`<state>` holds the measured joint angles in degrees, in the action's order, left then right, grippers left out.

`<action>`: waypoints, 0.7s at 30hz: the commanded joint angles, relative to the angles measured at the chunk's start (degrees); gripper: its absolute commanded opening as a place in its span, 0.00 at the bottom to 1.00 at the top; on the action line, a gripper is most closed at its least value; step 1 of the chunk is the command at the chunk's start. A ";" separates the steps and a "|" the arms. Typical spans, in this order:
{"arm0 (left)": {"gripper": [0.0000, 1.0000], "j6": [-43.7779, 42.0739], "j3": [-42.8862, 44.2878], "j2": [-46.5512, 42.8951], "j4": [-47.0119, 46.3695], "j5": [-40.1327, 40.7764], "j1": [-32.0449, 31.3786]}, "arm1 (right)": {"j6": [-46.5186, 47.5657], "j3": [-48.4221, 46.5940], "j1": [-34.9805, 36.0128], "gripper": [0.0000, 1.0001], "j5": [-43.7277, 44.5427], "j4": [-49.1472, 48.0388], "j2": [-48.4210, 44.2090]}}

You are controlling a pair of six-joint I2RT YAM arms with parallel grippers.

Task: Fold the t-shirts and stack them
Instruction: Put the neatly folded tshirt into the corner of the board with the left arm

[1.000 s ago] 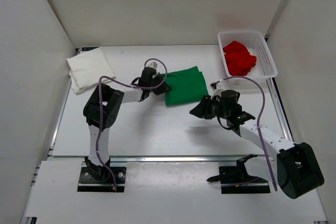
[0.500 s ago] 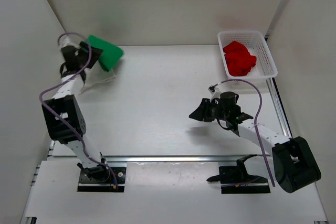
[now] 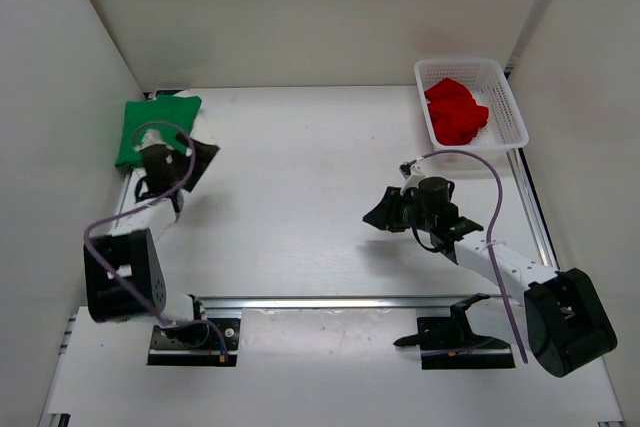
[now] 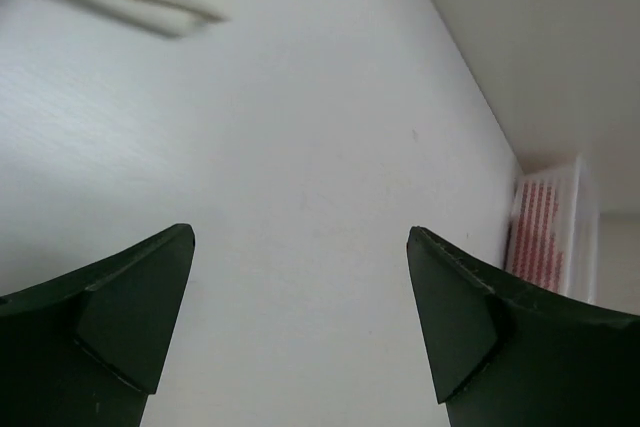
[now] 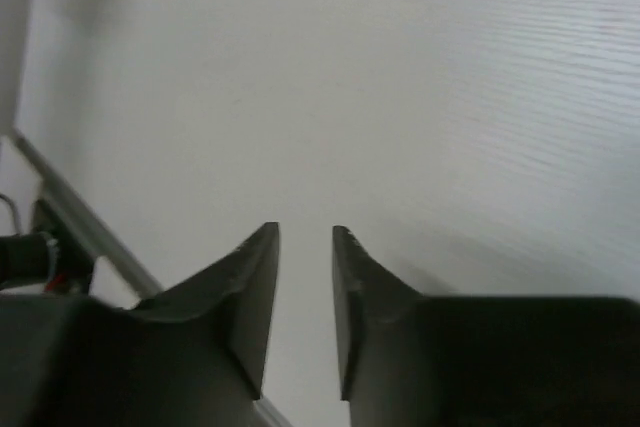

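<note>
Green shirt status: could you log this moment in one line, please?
green shirt: stacked far-left | left end effector: open, empty | red shirt: in basket

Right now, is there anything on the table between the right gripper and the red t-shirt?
Only the white mesh basket: its wall surrounds the red t-shirt. The table between it and the right gripper looks bare.

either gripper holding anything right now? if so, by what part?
Nothing is held. The left gripper is open with only bare table between its jaws; the green shirt lies apart, at the far left. The right gripper is nearly closed on nothing.
</note>
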<state>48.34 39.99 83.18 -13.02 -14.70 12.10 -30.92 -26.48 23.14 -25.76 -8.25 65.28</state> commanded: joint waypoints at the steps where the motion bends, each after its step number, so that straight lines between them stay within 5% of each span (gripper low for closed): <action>1: 0.98 -6.47 -3.85 -9.07 -6.57 13.32 -17.91 | 3.66 -3.04 1.29 0.22 13.42 -1.85 2.04; 2: 0.99 -10.07 -5.34 -9.43 -7.98 18.17 -21.47 | 4.63 -3.83 1.47 0.38 15.11 -2.73 2.57; 3: 0.99 -11.32 -5.88 -9.52 -10.17 20.56 -27.51 | 4.81 -4.19 1.56 0.98 18.43 -4.39 3.10; 7: 0.99 -20.80 -5.80 -4.62 -16.50 30.69 -38.45 | 8.32 -4.73 -2.99 0.99 17.25 -18.84 6.78; 21: 0.99 -25.57 3.43 20.36 -32.60 32.82 -44.53 | 21.25 -12.64 -5.56 0.99 25.58 -42.45 32.36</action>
<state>23.77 41.04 102.37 -39.77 17.15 -32.18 -13.87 -38.74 17.34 -3.27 -41.56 95.29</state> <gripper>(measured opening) 0.982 0.990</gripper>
